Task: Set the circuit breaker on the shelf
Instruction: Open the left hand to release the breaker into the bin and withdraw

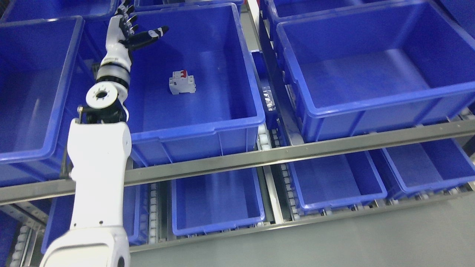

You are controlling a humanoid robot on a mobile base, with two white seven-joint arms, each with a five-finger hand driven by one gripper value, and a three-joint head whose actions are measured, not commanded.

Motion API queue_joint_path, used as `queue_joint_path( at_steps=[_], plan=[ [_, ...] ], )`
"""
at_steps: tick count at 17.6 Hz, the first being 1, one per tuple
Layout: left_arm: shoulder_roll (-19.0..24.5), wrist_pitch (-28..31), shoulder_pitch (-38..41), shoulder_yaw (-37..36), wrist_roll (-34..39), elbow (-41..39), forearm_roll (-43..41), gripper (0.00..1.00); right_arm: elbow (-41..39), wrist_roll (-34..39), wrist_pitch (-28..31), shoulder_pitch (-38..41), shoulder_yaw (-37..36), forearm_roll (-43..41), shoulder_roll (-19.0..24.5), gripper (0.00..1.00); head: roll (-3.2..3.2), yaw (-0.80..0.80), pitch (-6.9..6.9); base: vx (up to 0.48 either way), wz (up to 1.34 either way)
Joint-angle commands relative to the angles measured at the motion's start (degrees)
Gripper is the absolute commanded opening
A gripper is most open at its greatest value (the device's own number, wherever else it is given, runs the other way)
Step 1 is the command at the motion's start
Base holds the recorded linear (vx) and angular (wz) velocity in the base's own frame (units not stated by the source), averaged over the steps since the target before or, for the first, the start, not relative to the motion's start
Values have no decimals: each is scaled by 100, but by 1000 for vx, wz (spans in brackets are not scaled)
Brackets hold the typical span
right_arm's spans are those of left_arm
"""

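Looks basically done to me: the circuit breaker [182,82] is lying on the floor of the middle blue bin [237,122] on the shelf [334,147], while the left robot hand [134,29] hangs above it, fingers spread, holding nothing.

Empty blue bins [371,74] above, more bins [217,202] below.

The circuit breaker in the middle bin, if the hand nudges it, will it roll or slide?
The circuit breaker looks boxy and rigid, so it probably won't roll. On the smooth bin floor it would likely slide.
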Motion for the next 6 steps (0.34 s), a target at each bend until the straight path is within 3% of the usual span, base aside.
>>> queue_joint_path(
  at_steps=[1,6],
  plan=[
    [99,-159,1074,626,-5,-2762,112,99,0,4,-207,0,114,1,-100,100,0,0,0,-291,-80],
    [99,-256,1101,618,-6,-2771,112,100,0,-5,-199,0,114,1,-100,100,0,0,0,-296,-44]
  ],
)
